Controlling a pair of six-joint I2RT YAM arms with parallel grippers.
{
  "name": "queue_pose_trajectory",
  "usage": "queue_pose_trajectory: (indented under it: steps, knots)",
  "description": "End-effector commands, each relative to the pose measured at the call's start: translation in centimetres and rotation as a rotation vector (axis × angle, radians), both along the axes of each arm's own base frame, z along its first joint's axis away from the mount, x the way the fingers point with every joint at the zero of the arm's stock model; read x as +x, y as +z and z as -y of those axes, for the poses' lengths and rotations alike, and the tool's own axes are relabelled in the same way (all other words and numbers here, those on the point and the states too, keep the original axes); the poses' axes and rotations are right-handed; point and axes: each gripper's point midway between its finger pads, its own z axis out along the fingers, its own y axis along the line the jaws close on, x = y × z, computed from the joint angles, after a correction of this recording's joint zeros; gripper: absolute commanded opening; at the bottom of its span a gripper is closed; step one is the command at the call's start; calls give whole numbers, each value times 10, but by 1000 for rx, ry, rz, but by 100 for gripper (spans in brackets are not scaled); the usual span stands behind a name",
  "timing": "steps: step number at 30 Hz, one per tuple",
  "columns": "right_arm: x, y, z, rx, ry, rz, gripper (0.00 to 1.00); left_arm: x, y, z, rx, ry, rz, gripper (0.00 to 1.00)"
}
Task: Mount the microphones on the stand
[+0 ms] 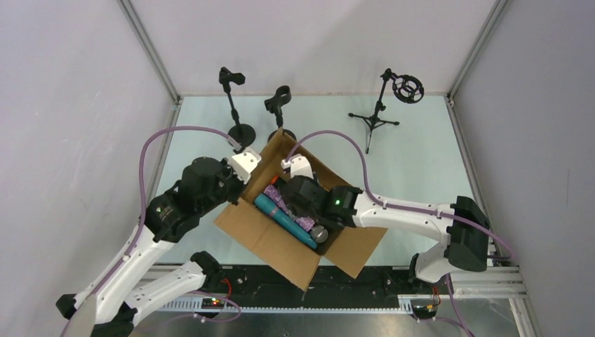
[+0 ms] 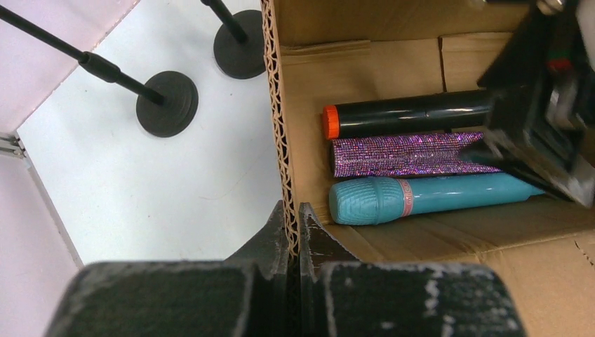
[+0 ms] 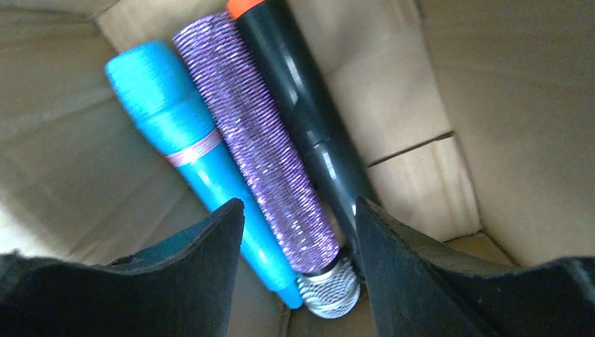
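The right claw (image 3: 298, 210) hangs open inside the cardboard box (image 3: 435, 105), fingers apart to either side of the head end of the purple glitter microphone (image 3: 270, 147). That one lies between the light blue microphone (image 3: 175, 126) and the black microphone (image 3: 302, 91) with the orange-red end, all three side by side on the box floor. The left claw (image 2: 295, 217) is clamped on the box's corrugated side wall, and beyond the box, on the counter (image 1: 421, 161), stand a round-base stand (image 1: 242, 132), a second round-base stand (image 1: 278, 100) and a tripod stand (image 1: 375, 119).
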Motion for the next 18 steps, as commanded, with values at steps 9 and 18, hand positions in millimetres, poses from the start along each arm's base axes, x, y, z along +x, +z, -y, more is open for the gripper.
queue_pose_trajectory:
  steps: [9, 18]
  knots:
    - [28, -45, 18, -85, 4, -16, 56, -3, 37, 12, -74, -68, 108, 0]
    - [18, -86, 28, -137, 25, -83, 58, -4, 34, 12, -67, -78, 104, 0]
